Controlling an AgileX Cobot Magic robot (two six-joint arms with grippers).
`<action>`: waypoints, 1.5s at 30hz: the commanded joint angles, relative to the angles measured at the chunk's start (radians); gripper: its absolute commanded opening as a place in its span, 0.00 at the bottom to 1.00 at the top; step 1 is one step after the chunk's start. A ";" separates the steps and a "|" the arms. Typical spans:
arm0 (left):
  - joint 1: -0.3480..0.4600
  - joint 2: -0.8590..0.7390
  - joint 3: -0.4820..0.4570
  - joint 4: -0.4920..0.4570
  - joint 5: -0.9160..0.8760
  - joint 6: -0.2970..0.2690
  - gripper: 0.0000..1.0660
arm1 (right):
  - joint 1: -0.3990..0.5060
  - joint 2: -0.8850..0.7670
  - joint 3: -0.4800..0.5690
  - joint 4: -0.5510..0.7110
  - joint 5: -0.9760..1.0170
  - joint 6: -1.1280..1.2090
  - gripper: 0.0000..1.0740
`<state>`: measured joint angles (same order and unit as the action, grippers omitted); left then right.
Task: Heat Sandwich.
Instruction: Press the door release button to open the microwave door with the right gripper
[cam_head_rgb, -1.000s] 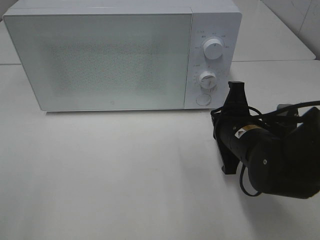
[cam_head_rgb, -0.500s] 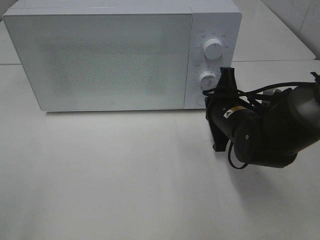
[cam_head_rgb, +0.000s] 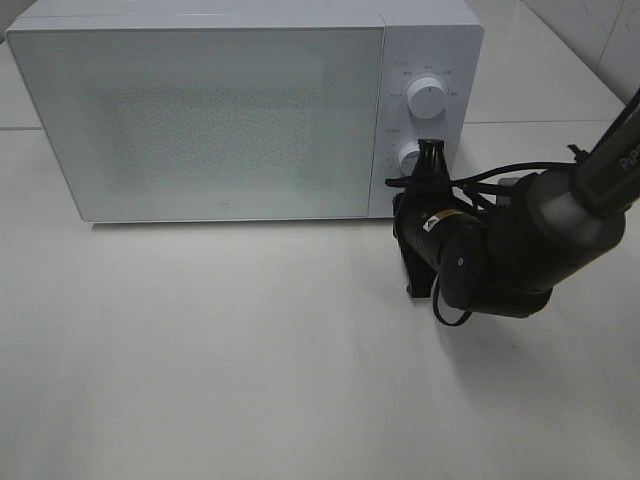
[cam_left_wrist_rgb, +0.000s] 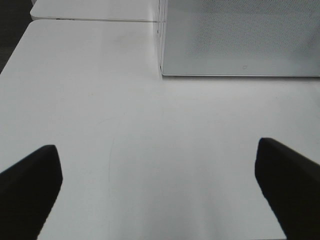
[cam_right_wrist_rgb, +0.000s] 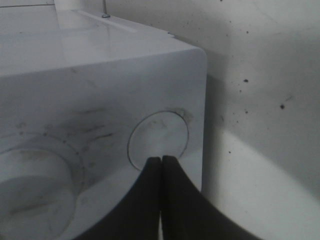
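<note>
A: Where is the sandwich relative to the arms?

B: It shows in none of the views. The microwave (cam_head_rgb: 200, 110) has its door (cam_head_rgb: 200, 125) closed, and the frosted panel reveals nothing behind it. Whether the sandwich sits inside cannot be told, and none lies on the desk (cam_head_rgb: 200, 350) in front of the microwave.

A: So what does the coming move turn on?

B: On the round button (cam_right_wrist_rgb: 158, 137) at the bottom corner of the microwave's control strip, just under the lower knob (cam_right_wrist_rgb: 30, 190). The right end effector (cam_right_wrist_rgb: 161, 161) points straight at that button's face. Its long axis runs from the desk in front of the microwave in toward the panel, and the tips meet the button's lower half.

A: Touching it, or just short?

B: The right wrist view suggests contact or very nearly, but a press cannot be confirmed.

A: And its opening?

B: The two fingers are pressed flat together with no gap and grip nothing, so they act as a single poking tip.

A: Which arm is nearer?

B: The right one, clearly. The left end effector (cam_left_wrist_rgb: 156, 147) hangs over bare desk in front of the microwave's far corner, away from the controls, with its fingers spread wide and nothing between them.
</note>
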<state>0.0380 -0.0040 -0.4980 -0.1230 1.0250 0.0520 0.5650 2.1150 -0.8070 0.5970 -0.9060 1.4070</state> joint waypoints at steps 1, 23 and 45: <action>-0.006 -0.027 0.004 -0.009 0.001 -0.007 0.97 | -0.013 0.017 -0.024 0.015 -0.016 -0.003 0.00; -0.006 -0.027 0.004 -0.009 0.001 -0.007 0.97 | -0.018 0.042 -0.103 0.040 -0.169 -0.025 0.00; -0.006 -0.027 0.004 -0.009 0.001 -0.007 0.97 | -0.077 0.042 -0.194 0.034 -0.187 -0.081 0.00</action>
<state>0.0380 -0.0040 -0.4980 -0.1230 1.0250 0.0520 0.5310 2.1650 -0.9190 0.6870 -0.8680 1.3380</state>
